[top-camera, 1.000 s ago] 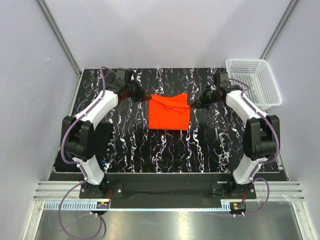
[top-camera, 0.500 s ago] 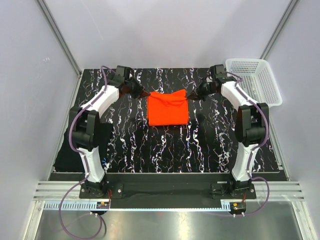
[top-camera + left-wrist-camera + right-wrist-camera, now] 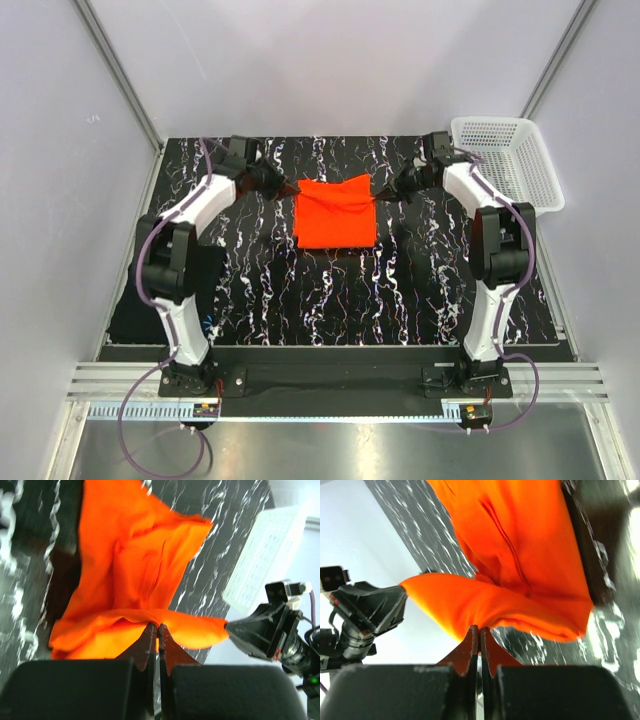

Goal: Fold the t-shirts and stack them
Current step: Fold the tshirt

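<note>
The orange-red t-shirt (image 3: 336,211) lies partly folded at the middle back of the marbled mat (image 3: 330,290). My left gripper (image 3: 285,187) is shut on its far left corner, and the cloth (image 3: 135,575) hangs from my tips (image 3: 156,626). My right gripper (image 3: 383,188) is shut on its far right corner, with the cloth (image 3: 520,560) draped from my tips (image 3: 480,628). Both corners are held well above the mat. A black folded shape (image 3: 130,310) lies at the left edge of the mat, mostly hidden by the left arm.
A white mesh basket (image 3: 505,165) stands at the back right, close to the right arm; it also shows in the left wrist view (image 3: 260,555). Grey walls close in the back and sides.
Both grippers have carried the shirt's corners toward the back of the table and stayed about as far apart. The shirt has shifted back and keeps about the same shape.
</note>
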Action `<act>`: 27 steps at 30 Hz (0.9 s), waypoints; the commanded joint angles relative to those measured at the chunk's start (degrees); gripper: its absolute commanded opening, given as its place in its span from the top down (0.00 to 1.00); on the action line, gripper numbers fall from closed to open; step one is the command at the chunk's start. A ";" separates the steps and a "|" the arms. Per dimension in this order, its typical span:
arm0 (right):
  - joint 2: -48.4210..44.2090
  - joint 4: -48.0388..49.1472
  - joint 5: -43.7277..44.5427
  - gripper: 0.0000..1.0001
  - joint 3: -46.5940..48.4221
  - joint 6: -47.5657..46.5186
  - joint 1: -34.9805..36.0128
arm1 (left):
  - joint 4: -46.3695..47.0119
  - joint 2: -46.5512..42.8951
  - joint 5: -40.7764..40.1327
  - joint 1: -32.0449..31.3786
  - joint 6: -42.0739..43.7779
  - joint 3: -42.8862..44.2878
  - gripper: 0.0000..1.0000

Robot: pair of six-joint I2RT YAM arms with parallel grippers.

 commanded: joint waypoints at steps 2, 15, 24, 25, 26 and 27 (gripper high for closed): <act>-10.51 -1.16 -1.91 0.96 -7.40 -1.62 0.05 | 2.14 -12.63 2.90 -1.14 -0.08 -8.97 1.00; -37.93 -1.95 2.12 0.96 -34.30 4.17 8.57 | 4.60 -42.61 5.97 -3.42 -2.54 -38.96 1.00; -58.76 -3.08 7.23 0.97 -48.45 15.51 16.92 | -1.98 -64.23 6.77 -6.14 -8.16 -51.52 1.00; -60.26 -4.48 7.58 0.97 -49.16 16.39 17.62 | -2.86 -65.99 6.68 -6.84 -8.69 -51.97 1.00; -62.71 -5.28 7.58 0.97 -50.21 16.57 18.76 | -3.92 -69.05 6.60 -7.11 -9.04 -52.32 1.00; -63.95 -6.33 7.93 0.97 -50.65 16.84 19.47 | -4.80 -70.99 6.42 -7.55 -9.39 -52.68 1.00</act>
